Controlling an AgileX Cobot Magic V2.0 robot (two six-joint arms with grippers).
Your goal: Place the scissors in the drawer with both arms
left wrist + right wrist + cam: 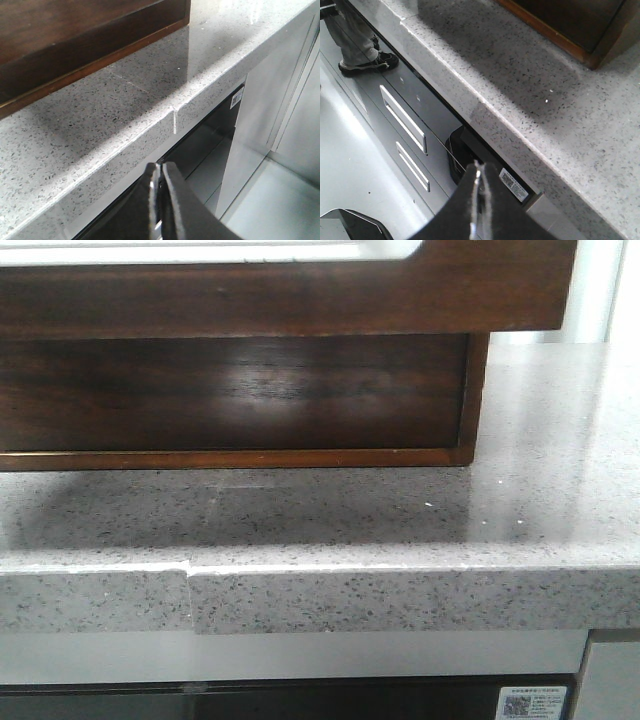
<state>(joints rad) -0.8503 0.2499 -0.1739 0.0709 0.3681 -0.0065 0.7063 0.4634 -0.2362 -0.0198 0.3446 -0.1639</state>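
Drawer: the shallow dark-brown glossy wooden drawer (pixel 235 390) sits on the speckled grey stone countertop (pixel 330 515), its long axis running across the front view, front face toward the camera.
Scissors: nowhere to be seen in any view.
Left gripper (pixel 161 187): fingers pressed together, empty, hanging below the counter edge.
Right gripper (pixel 478 192): fingers likewise together, empty, over grey cabinet fronts (pixel 402 125).
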